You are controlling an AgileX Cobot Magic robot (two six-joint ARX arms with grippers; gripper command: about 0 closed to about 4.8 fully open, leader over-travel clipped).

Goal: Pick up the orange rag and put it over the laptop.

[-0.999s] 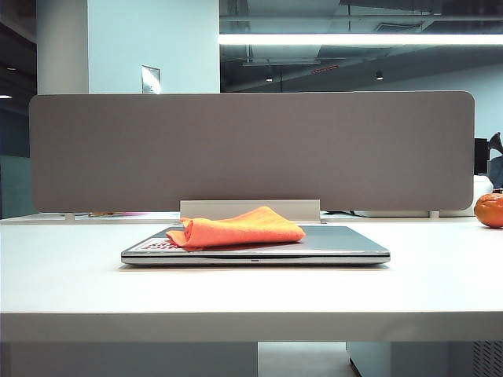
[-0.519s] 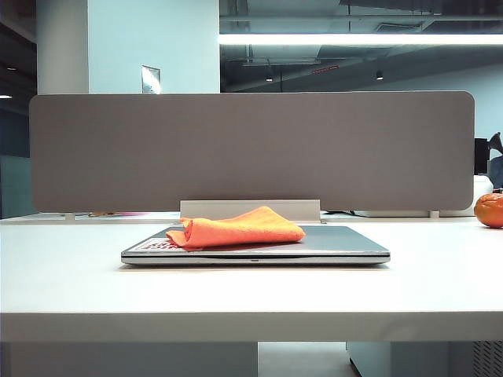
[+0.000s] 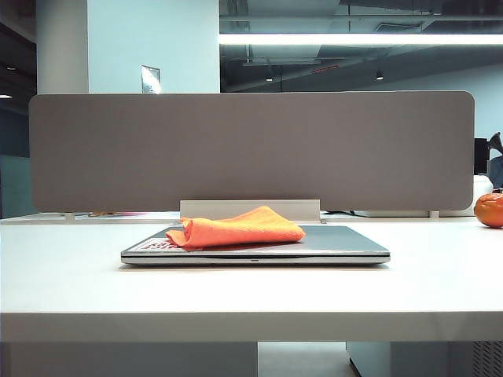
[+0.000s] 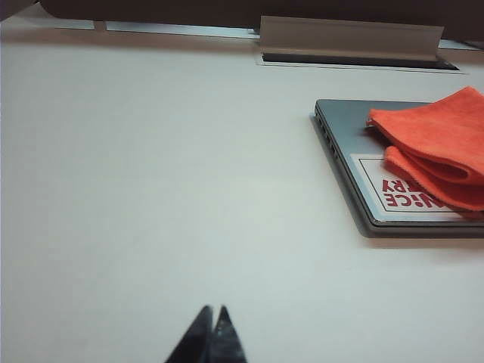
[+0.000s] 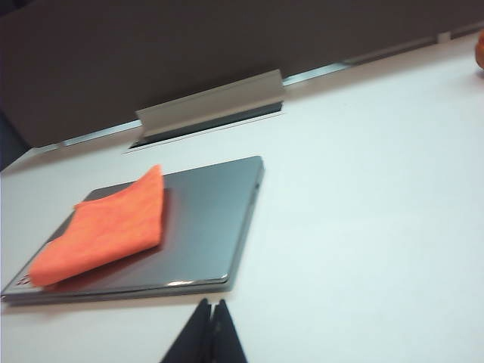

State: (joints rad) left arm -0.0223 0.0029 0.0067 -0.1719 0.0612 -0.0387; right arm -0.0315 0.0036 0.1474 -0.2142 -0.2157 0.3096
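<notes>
The closed silver-grey laptop (image 3: 346, 245) lies flat in the middle of the white table. The folded orange rag (image 3: 240, 229) rests on its lid, over the left half, partly covering a red-and-white sticker (image 4: 397, 197). The rag (image 4: 442, 147) and laptop (image 4: 344, 125) also show in the left wrist view, and the rag (image 5: 106, 227) on the laptop (image 5: 208, 219) in the right wrist view. My left gripper (image 4: 212, 308) is shut and empty, above bare table well away from the laptop. My right gripper (image 5: 212, 302) is shut and empty, just off the laptop's near edge. Neither arm appears in the exterior view.
A grey partition panel (image 3: 251, 149) stands along the table's back edge, with a raised cable flap (image 3: 250, 209) behind the laptop. A round orange fruit-like ball (image 3: 490, 210) sits at the far right of the table (image 3: 251, 290).
None in the exterior view: the rag and laptop lie as before and no arm enters the frame.
</notes>
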